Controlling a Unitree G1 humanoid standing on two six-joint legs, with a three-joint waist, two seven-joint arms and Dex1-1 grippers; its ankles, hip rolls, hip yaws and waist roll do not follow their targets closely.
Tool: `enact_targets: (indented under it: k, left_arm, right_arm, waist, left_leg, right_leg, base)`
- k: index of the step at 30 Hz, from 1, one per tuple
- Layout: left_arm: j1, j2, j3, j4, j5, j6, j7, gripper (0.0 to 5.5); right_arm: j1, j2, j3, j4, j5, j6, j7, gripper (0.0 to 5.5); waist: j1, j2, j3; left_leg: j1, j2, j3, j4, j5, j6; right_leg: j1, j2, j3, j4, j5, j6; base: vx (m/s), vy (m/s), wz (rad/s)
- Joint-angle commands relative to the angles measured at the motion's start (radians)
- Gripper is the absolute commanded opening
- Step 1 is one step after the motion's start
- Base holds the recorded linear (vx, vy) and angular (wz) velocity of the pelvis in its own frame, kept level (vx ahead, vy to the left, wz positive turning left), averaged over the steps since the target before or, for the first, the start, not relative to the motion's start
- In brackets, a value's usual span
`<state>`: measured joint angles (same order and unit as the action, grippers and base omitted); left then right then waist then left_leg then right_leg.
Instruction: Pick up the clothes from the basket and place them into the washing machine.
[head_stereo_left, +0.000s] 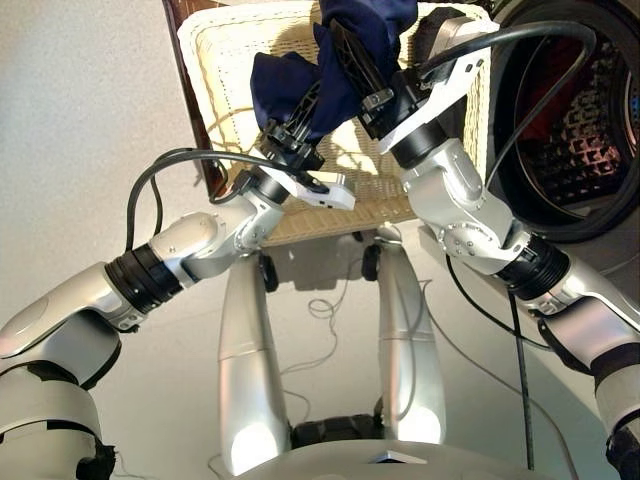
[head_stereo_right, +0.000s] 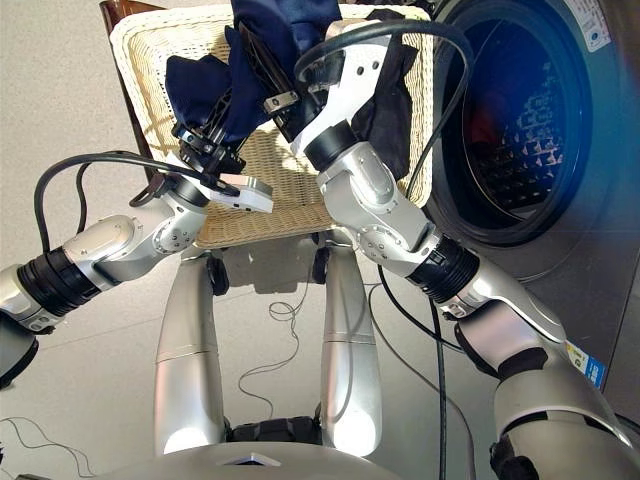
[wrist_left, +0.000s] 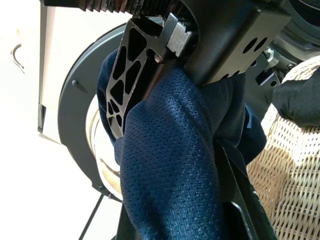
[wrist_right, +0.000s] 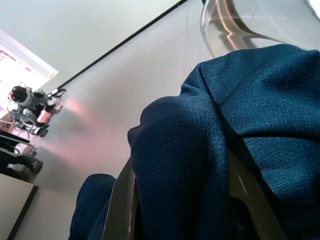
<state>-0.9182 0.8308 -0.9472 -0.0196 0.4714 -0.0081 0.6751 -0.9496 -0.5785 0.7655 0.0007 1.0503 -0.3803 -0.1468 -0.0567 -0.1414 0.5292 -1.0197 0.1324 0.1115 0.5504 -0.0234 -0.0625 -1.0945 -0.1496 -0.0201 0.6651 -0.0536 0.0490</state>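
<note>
The navy blue garment (head_stereo_left: 285, 80) hangs bunched above the cream wicker basket (head_stereo_left: 225, 60), gripped from two sides. My left gripper (head_stereo_left: 298, 112) is shut on its lower left fold, and the cloth (wrist_left: 170, 165) fills that wrist view. My right gripper (head_stereo_left: 347, 52) is shut on the upper part, where the cloth (wrist_right: 200, 150) drapes over its fingers. A black garment (head_stereo_right: 392, 100) lies at the basket's right end. The washing machine (head_stereo_left: 600, 210) stands at the right with its drum (head_stereo_right: 520, 120) open. A reddish patch (head_stereo_right: 485, 125) shows inside it.
The basket rests on a dark wooden stand (head_stereo_left: 190, 90) right beside the machine. The round porthole door (wrist_left: 75, 125) stands swung open. Thin cables (head_stereo_left: 330, 300) trail over the pale floor in front of the stand.
</note>
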Motion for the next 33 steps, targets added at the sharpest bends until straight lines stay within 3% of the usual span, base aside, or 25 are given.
enact_targets:
  k: [1, 2, 3, 4, 9, 16, 27, 33]
  left_arm:
    - [-0.065, -0.076, 0.117, -0.24, 0.046, -0.113, 0.151, 2.7]
    - [-0.049, -0.077, 0.127, -0.24, 0.038, -0.119, 0.151, 3.06]
    - [-0.037, -0.077, 0.135, -0.236, 0.031, -0.12, 0.152, 4.68]
    - [-0.028, -0.079, 0.141, -0.229, 0.024, -0.119, 0.156, 5.5]
    - [0.016, -0.078, 0.163, -0.231, -0.003, -0.146, 0.168, 5.5]
    - [0.015, -0.095, 0.156, -0.231, -0.059, -0.192, 0.18, 5.5]
    - [0.016, -0.059, 0.157, -0.266, -0.129, -0.231, 0.158, 5.5]
    - [0.025, -0.032, 0.164, -0.287, -0.152, -0.222, 0.156, 5.5]
  right_arm:
    - [0.12, -0.028, -0.02, 0.077, -0.015, 0.007, -0.054, 0.0]
    - [0.142, -0.019, -0.05, 0.082, -0.031, -0.003, -0.07, 0.0]
    - [0.165, -0.007, -0.078, 0.091, -0.041, -0.015, -0.087, 0.0]
    - [0.184, 0.013, -0.111, 0.107, -0.04, -0.03, -0.1, 0.0]
    - [0.247, 0.062, -0.254, 0.196, -0.12, -0.078, -0.188, 0.0]
    - [0.204, 0.107, -0.39, 0.461, -0.172, -0.103, -0.322, 0.0]
    - [0.027, -0.066, -0.501, 0.869, -0.226, -0.028, -0.407, 0.0]
    - [-0.07, -0.173, -0.536, 1.006, -0.2, -0.014, -0.445, 0.0]
  waist:
    - [-0.013, 0.08, -0.009]
    - [-0.014, 0.08, -0.009]
    - [-0.016, 0.079, -0.009]
    - [-0.016, 0.08, -0.009]
    - [-0.02, 0.087, -0.009]
    - [-0.012, 0.101, -0.009]
    - [0.01, 0.112, -0.009]
    - [0.014, 0.114, -0.009]
  left_leg:
    - [0.002, 0.02, -0.027, 0.055, -0.044, -0.037]
    - [0.0, 0.02, -0.027, 0.058, -0.045, -0.035]
    - [0.0, 0.02, -0.028, 0.061, -0.046, -0.034]
    - [-0.001, 0.02, -0.028, 0.064, -0.048, -0.033]
    - [-0.009, 0.017, -0.031, 0.087, -0.058, -0.029]
    - [-0.04, 0.01, -0.049, 0.148, -0.08, -0.025]
    - [-0.096, -0.003, -0.074, 0.218, -0.102, -0.022]
    - [-0.115, -0.005, -0.076, 0.236, -0.111, -0.02]
  right_leg:
    - [0.018, -0.022, 0.028, -0.055, 0.008, 0.076]
    - [0.016, -0.021, 0.028, -0.05, 0.006, 0.074]
    - [0.015, -0.021, 0.028, -0.046, 0.004, 0.074]
    - [0.015, -0.021, 0.029, -0.043, 0.002, 0.074]
    - [0.002, -0.021, 0.033, -0.004, -0.017, 0.071]
    - [-0.028, -0.023, 0.038, 0.069, -0.046, 0.064]
    - [-0.072, -0.03, 0.038, 0.132, -0.064, 0.066]
    - [-0.092, -0.031, 0.039, 0.149, -0.067, 0.068]
  base:
    - [0.0, 0.0, 0.0]
    - [0.0, 0.0, 0.0]
    - [0.0, 0.0, 0.0]
    - [0.0, 0.0, 0.0]
    - [0.0, 0.0, 0.0]
    - [0.0, 0.0, 0.0]
    - [0.0, 0.0, 0.0]
    - [0.0, 0.0, 0.0]
